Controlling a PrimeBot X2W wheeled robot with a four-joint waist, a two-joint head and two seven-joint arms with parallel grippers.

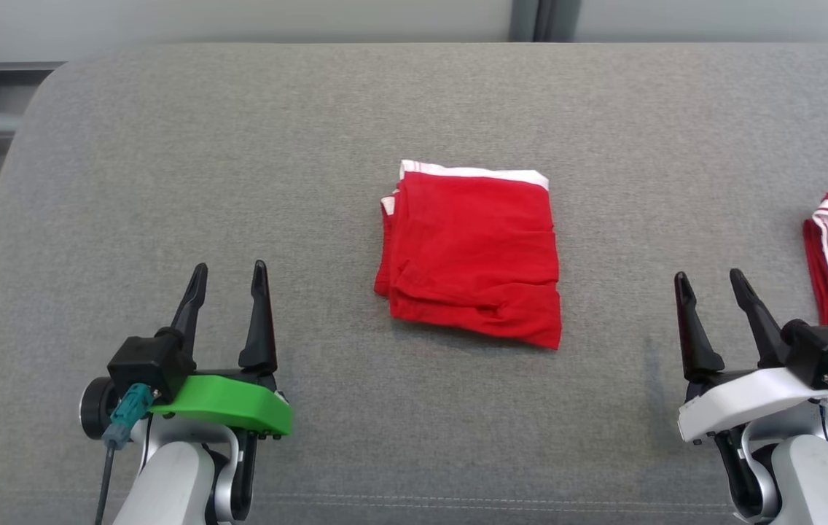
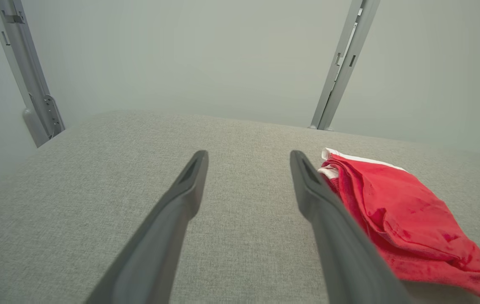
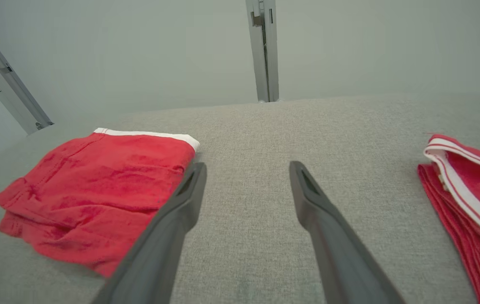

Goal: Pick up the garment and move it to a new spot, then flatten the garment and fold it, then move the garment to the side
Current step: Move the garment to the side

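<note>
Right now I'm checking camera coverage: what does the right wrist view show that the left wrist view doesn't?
Right wrist view, not the left: the open right gripper and a second red garment with white stripes at that view's right edge. Left wrist view, not the right: the open left gripper. Both: the folded red garment lying flat on the grey padded surface, untouched by either gripper.

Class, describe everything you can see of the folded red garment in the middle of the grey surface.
The red garment is soft cloth with a white band along its far edge. It is folded into a rectangle of several layers, rumpled at the near edge, lying flat on the grey padded surface. Nothing else touches it; the left gripper and right gripper, both open, sit clear of it.
</note>
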